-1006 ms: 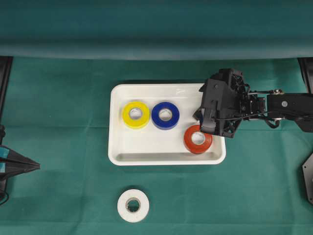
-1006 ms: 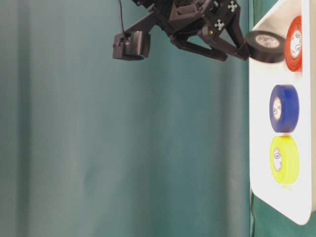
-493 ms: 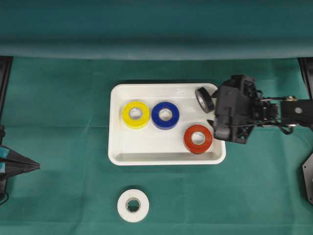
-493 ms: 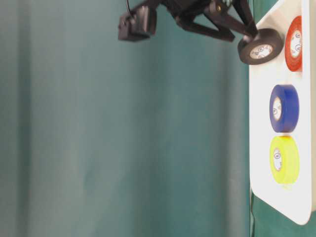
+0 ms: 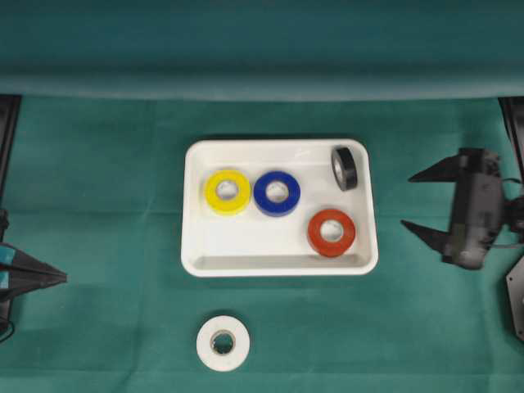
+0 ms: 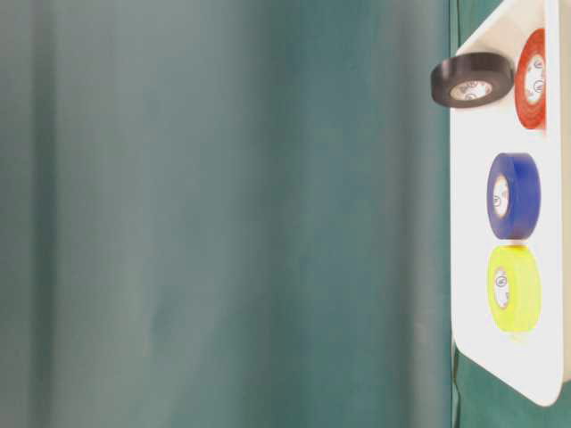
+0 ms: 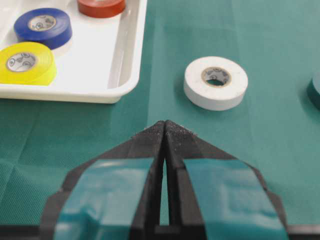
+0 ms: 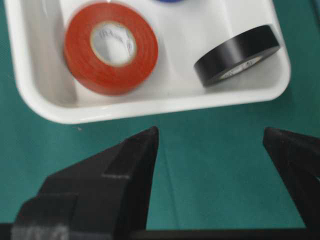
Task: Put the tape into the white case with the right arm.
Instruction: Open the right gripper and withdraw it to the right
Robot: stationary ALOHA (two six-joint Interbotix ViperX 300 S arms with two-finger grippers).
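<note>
A dark green cloth (image 5: pixel 98 164) covers the table, lightly creased. Along the far edge a curtain (image 5: pixel 262 45) of the same green hangs.

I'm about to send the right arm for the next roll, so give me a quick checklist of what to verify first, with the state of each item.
1. Right end effector open and carrying nothing: ok.
2. Right end effector clear of the white case, out over the cloth: ok.
3. Black tape inside the case: ok, though it stands tilted on its edge in the corner instead of lying flat.
4. Red tape, blue tape and yellow tape flat in the case: ok.
5. White tape in the case: not ok, it lies on the cloth in front of it.
6. Left end effector shut and away from the white tape: ok.
</note>
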